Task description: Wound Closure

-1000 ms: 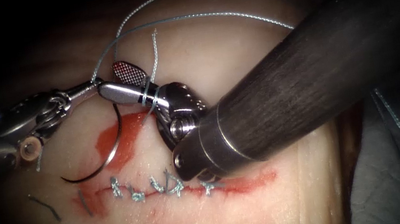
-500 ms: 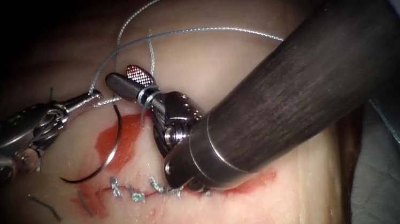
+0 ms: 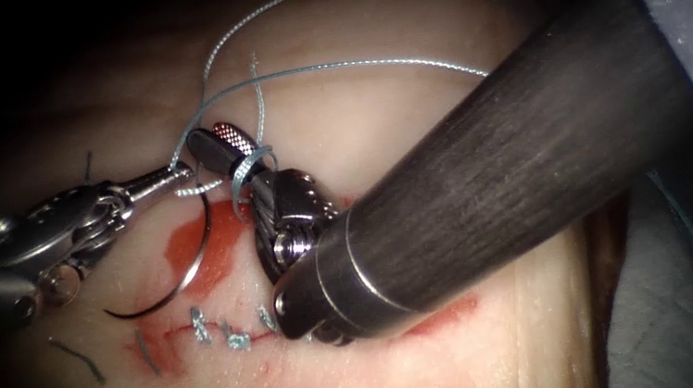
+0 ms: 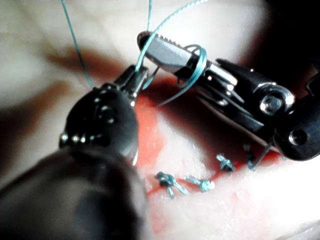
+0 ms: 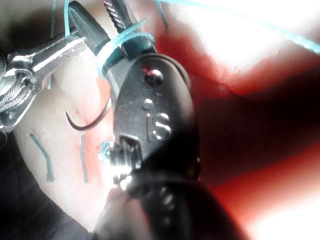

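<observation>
My left tool (image 3: 178, 169) comes in from the left, its jaws shut on the pale blue thread (image 3: 362, 62) close to the needle's blunt end. My right tool (image 3: 211, 143) stands open just beside that tip, and a loop of thread (image 3: 241, 167) is wound around its jaws. The loop (image 4: 199, 62) also shows in the left wrist view, near my left tool (image 4: 137, 80). The curved needle (image 3: 190, 272) lies free on the tissue (image 3: 353, 118), above the left end of the cut, held by neither tool and not in the tissue.
Several knotted stitches (image 3: 237, 339) close the cut, and the right tool's shaft (image 3: 494, 179) covers part of the row. Two cut ends of thread (image 3: 78, 359) lie at the left. Red fluid (image 3: 186, 244) pools under the needle. Slack thread arcs over the far tissue.
My right tool has moved left and toward the stitch line, keeping its looped jaws beside the left tool's tip. Its shaft now covers more stitches. The needle has stayed put.
</observation>
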Controlling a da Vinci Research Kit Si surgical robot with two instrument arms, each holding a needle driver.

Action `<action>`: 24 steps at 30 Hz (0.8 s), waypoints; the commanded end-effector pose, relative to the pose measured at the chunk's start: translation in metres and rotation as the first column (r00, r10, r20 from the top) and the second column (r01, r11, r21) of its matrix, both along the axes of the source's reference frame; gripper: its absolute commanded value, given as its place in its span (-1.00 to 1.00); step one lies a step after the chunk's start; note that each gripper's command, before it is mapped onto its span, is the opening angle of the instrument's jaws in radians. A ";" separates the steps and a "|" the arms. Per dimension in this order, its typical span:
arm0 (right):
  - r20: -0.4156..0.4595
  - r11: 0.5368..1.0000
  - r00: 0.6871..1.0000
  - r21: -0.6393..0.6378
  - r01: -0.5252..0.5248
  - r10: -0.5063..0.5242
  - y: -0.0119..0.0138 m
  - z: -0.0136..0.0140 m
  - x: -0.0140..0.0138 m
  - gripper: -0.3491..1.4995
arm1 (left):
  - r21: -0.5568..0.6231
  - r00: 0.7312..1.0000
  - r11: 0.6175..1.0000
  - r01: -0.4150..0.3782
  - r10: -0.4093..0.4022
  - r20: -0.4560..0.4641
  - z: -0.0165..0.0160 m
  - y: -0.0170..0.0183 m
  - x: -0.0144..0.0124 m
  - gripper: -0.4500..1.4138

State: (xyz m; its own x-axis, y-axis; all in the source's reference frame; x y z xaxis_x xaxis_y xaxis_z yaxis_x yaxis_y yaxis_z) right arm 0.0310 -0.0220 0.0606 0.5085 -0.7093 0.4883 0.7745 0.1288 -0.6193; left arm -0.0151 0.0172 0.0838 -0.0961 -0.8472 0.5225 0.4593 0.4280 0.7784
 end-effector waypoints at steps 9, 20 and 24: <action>0.087 0.999 0.996 0.032 -0.015 0.012 0.0000 0.0015 -0.0009 -0.06 | -0.066 0.999 0.997 -0.034 0.032 -0.033 0.0000 0.0001 -0.0010 -1.00; 0.097 0.999 0.995 0.036 -0.015 0.011 -0.0001 0.0014 -0.0015 -0.02 | -0.120 0.995 0.991 -0.060 0.051 -0.082 -0.0002 0.0005 -0.0010 -1.00; 0.097 0.999 0.995 0.039 -0.015 0.011 -0.0005 0.0011 -0.0011 -0.02 | -0.120 0.995 0.991 -0.059 0.049 -0.083 -0.0002 0.0005 -0.0011 -1.00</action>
State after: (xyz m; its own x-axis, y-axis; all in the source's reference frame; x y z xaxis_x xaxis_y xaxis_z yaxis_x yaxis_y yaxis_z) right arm 0.0288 -0.0224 0.0614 0.4666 -0.7239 0.5082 0.8309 0.1618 -0.5324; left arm -0.0156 0.0177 0.0831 -0.0056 -0.7797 0.6261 0.4912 0.5432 0.6809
